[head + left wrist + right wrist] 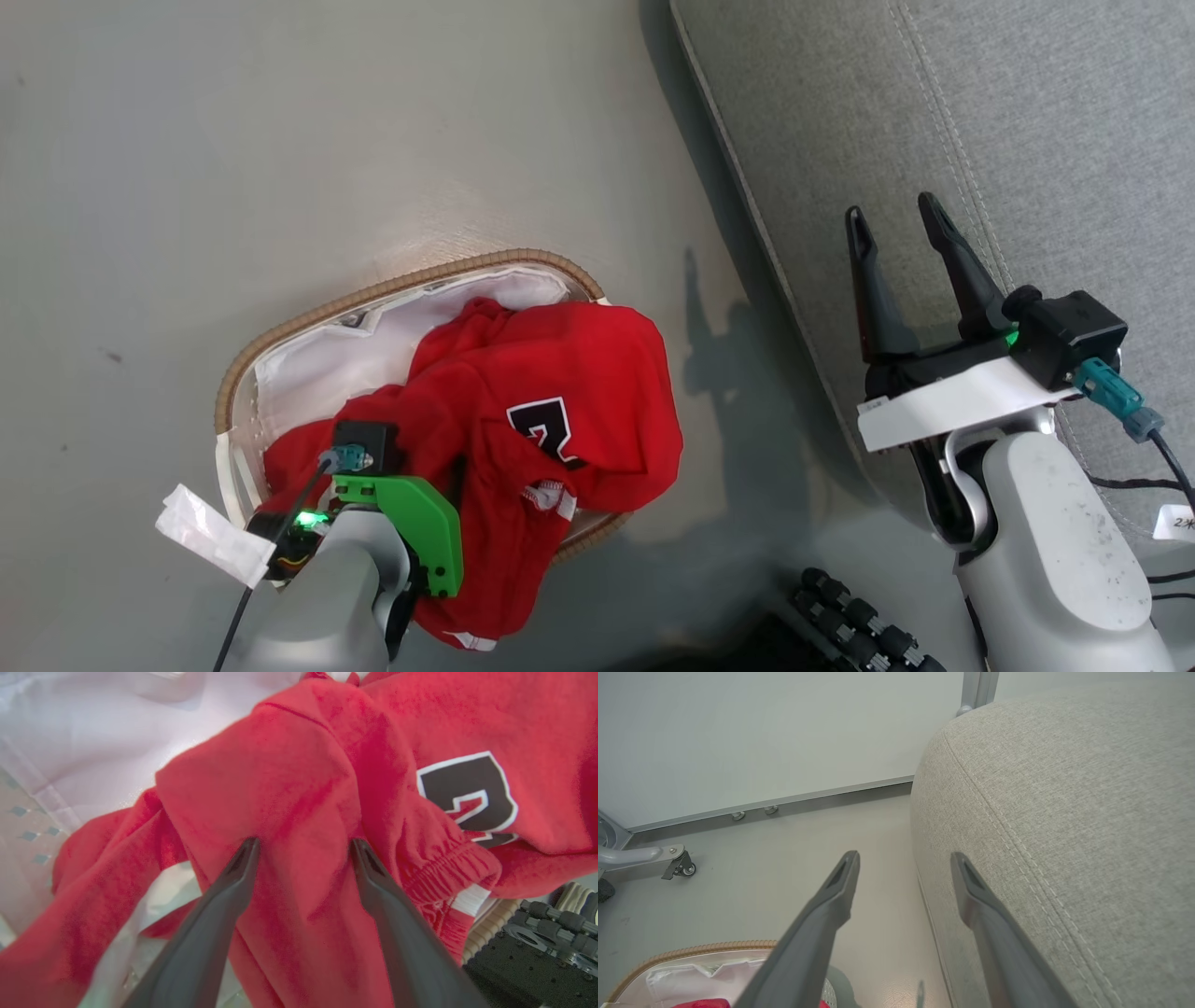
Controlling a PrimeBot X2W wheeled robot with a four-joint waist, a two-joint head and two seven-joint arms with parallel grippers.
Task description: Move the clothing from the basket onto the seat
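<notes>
Clothing [303, 812] lies between the spread left jaws; seemingly touching both.

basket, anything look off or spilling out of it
Yes: the red clothing is heaped and drapes over the brown rim of the basket on the side nearest the robot, a fold hanging outside above the floor. No tear or damage shows.

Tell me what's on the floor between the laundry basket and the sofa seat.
Nothing: in the head view, bare grey floor separates the basket from the seat.
</notes>
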